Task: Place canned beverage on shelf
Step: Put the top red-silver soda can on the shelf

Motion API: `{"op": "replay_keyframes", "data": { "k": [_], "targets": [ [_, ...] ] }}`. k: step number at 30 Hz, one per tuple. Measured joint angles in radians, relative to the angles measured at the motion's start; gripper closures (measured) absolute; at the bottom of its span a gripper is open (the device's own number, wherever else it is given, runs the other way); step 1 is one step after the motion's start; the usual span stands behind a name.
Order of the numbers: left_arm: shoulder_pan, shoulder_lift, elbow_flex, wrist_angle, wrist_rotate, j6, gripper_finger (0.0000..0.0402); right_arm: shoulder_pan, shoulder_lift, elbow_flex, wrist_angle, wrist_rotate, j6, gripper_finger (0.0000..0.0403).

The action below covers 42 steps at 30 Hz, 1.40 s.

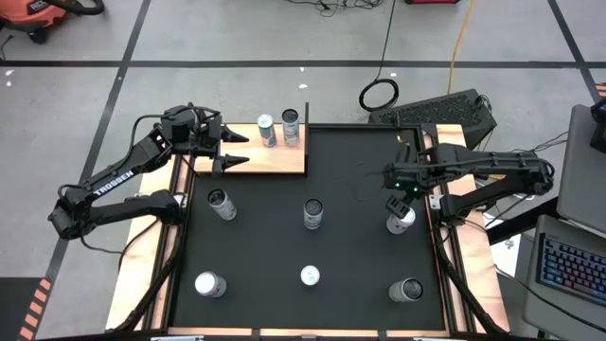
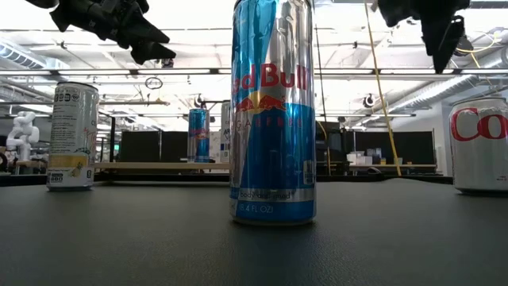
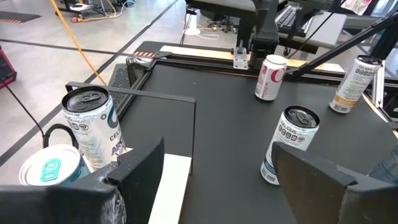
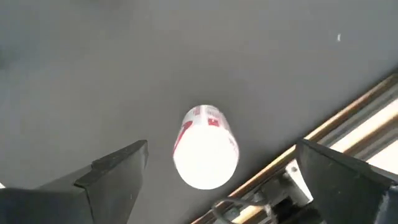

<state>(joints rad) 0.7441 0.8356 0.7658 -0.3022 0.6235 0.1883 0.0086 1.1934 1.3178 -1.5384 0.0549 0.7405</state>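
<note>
Two cylindrical metal cans (image 1: 277, 128) stand upright on the light-wood shelf (image 1: 275, 159), a flat grained board with thin black uprights, just ahead of the left gripper (image 1: 230, 150), whose dark wedge-shaped fingers are spread with nothing between them. The right gripper (image 1: 398, 194) hangs over the matte black mat (image 1: 360, 256), jaws also spread wide and empty, directly above a red-and-white can (image 4: 205, 155) with a pale round top. A tall, glossy blue-and-silver can (image 2: 272, 111) stands mid-mat, between both grippers.
</note>
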Motion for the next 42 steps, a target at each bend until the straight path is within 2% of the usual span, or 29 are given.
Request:
{"op": "replay_keyframes", "data": {
  "k": [9, 17, 26, 33, 42],
  "targets": [
    [0.0, 0.0, 0.0, -0.004, 0.0, 0.0, 0.0102, 0.093, 0.0, 0.0, -0.017, -0.005, 0.188, 0.0016],
    [0.0, 0.0, 0.0, -0.038, 0.0, 0.001, 0.0102, 0.176, 0.0, -0.049, -0.025, -0.002, 0.269, 0.0016],
    [0.0, 0.0, 0.0, -0.079, 0.0, 0.009, 0.0102, 0.198, 0.0, -0.233, 0.018, -0.025, 0.261, 0.0016],
    [0.001, 0.0, 0.0, -0.076, 0.0, 0.01, 0.0102, 0.198, 0.0, -0.299, 0.16, -0.027, 0.243, 0.0016],
    [0.001, 0.0, 0.0, -0.075, 0.0, 0.01, 0.0102, 0.197, 0.0, -0.398, 0.233, -0.027, 0.243, 0.0016]
  ]
}}
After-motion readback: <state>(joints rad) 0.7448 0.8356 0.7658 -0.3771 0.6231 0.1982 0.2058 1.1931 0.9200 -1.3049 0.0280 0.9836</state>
